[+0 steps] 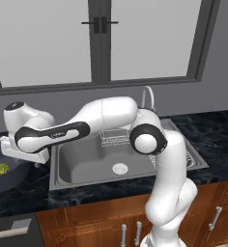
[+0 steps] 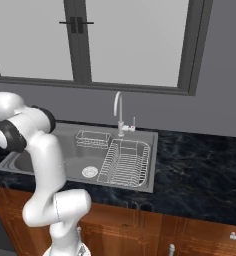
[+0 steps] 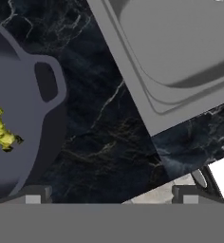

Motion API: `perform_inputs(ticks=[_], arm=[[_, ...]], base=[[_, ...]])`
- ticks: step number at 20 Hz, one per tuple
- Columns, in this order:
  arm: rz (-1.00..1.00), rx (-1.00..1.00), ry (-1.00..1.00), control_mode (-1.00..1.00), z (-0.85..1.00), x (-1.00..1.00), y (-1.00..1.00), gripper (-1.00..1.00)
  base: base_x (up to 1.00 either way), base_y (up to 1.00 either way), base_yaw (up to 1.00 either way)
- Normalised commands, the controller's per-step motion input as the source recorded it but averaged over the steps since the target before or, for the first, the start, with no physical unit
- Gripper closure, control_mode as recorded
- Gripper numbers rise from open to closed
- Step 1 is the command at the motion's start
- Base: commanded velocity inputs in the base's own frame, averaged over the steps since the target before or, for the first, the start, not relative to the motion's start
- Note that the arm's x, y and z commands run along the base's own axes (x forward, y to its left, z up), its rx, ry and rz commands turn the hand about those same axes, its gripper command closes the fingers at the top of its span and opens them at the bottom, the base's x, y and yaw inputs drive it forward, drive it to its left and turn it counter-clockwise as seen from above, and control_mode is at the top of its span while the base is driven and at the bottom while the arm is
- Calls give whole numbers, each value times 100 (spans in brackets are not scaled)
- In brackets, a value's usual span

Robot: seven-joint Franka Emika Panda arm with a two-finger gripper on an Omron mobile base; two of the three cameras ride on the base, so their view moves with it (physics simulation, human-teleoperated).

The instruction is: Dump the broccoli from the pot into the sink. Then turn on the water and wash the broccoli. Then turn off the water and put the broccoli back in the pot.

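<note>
The dark blue-grey pot [image 1: 9, 176] sits on the counter at the far left, with the small yellow-green broccoli [image 1: 1, 169] inside it. In the hand view the pot [image 3: 23, 95] shows its loop handle [image 3: 47, 81], and the broccoli [image 3: 0, 129] lies in it at the left edge. My gripper [image 1: 37, 163] hangs over the counter between the pot and the sink [image 1: 63, 181]. In the hand view the gripper [image 3: 109, 197] is open and empty, above dark countertop just right of the handle. No water runs from the faucet [image 1: 148, 96].
A corner of the sink [image 3: 180, 52] lies to the upper right in the hand view. In the basin are a drain [image 2: 90, 172], a wire dish rack [image 2: 126, 162] and a small wire basket [image 2: 92, 138]. The chrome faucet [image 2: 119, 112] stands behind. Dark marbled counter [image 2: 200, 165] extends right.
</note>
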Motion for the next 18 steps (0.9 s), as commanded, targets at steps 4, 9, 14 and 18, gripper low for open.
perform_inputs(ticks=[4,9,14,18], arm=[[6,0,-1,-100,4,13,4,-100],[5,0,0,-100,-1,29,6,-100],[4,0,0,-100,-3,28,8,-100],[4,0,0,-100,-5,1,10,-100]], base=[[0,0,0],[0,0,0],[0,0,0],[0,0,0]])
